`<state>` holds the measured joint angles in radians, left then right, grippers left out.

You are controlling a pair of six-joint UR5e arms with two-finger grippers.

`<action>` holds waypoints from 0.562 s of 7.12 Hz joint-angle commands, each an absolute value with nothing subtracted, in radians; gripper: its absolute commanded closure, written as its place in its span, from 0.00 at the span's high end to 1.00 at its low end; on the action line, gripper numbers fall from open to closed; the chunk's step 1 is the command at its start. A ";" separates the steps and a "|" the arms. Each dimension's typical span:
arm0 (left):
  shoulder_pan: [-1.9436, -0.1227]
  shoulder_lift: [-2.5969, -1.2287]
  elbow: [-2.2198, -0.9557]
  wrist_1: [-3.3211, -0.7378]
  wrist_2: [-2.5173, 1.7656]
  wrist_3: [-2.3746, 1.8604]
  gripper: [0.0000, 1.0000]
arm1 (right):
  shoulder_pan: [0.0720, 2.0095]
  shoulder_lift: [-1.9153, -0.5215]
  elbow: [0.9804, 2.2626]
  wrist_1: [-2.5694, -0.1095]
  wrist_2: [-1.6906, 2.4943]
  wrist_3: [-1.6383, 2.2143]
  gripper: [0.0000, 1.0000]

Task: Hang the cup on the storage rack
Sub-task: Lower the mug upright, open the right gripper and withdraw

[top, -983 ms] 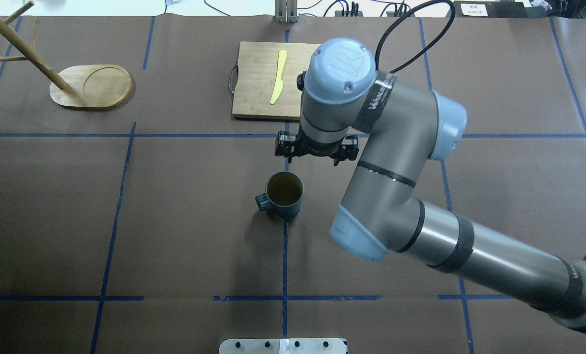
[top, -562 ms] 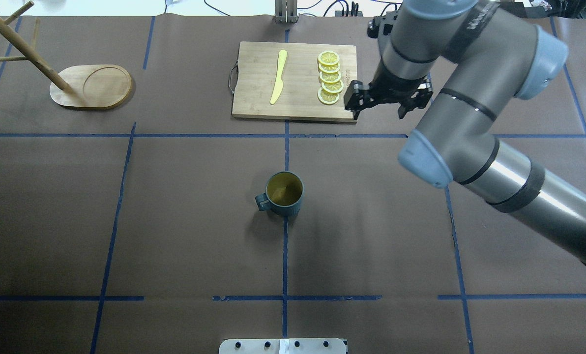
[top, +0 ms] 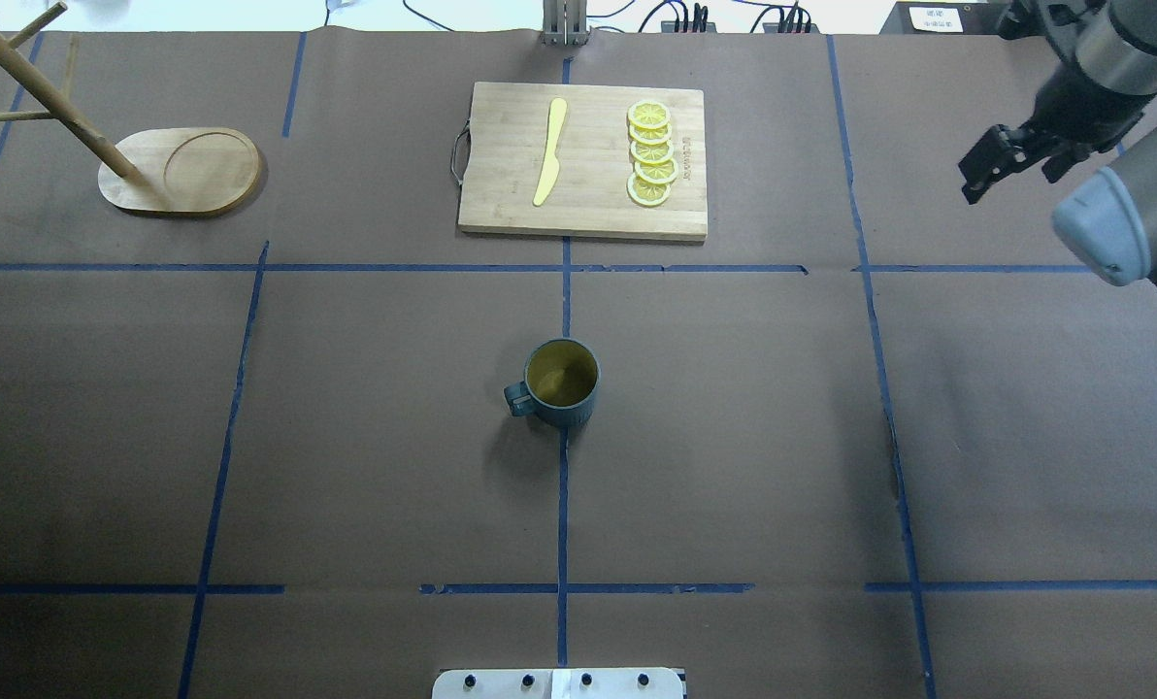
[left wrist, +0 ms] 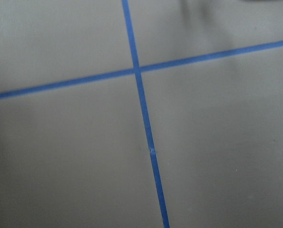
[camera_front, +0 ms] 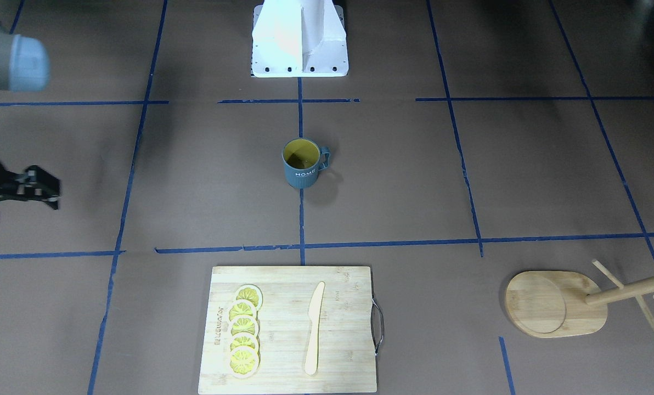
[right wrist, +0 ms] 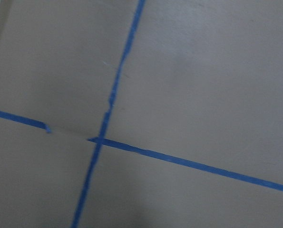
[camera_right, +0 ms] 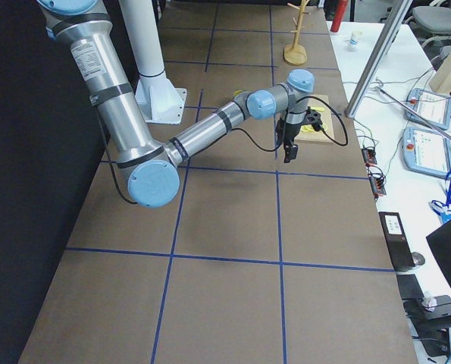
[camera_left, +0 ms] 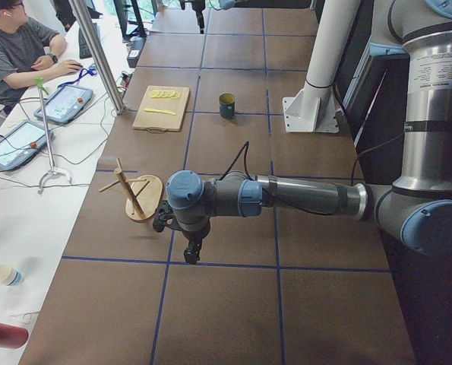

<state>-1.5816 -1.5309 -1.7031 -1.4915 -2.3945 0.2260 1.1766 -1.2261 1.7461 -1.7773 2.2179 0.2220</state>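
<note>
The teal-grey cup point(top: 561, 382) with a yellow inside stands upright near the table's middle, its handle toward the overhead view's left. "HOME" shows on it in the front-facing view point(camera_front: 300, 163). The wooden storage rack point(top: 185, 170) stands at the far left corner, with no cup on its pegs; it also shows in the front-facing view point(camera_front: 552, 303). My right gripper point(top: 1015, 167) is open and empty above the far right of the table, well away from the cup. My left gripper point(camera_left: 191, 251) points down beside the rack in the exterior left view only; it is open.
A rectangular cutting board point(top: 588, 209) with a metal handle lies at the far centre. It holds a yellow knife point(top: 549, 150) and several lemon slices point(top: 651, 155). The robot's white base mount point(camera_front: 299, 38) is at the near edge.
My right arm has swung from just beyond the cup, past the cutting board, to the far right of the table. The cup and the rack have not moved.
</note>
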 commanded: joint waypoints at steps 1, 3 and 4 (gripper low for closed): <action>-1.571 -1.546 -1.688 -1.565 -2.393 0.227 1.00 | 1.329 -1.387 1.750 -1.776 2.223 -0.084 1.00; -1.572 -1.548 -1.683 -1.565 -2.481 0.229 1.00 | 1.495 -1.532 1.752 -1.776 2.259 -0.274 1.00; -1.571 -1.564 -1.695 -1.584 -2.500 0.229 1.00 | 1.544 -1.625 1.767 -1.767 2.250 -0.275 1.00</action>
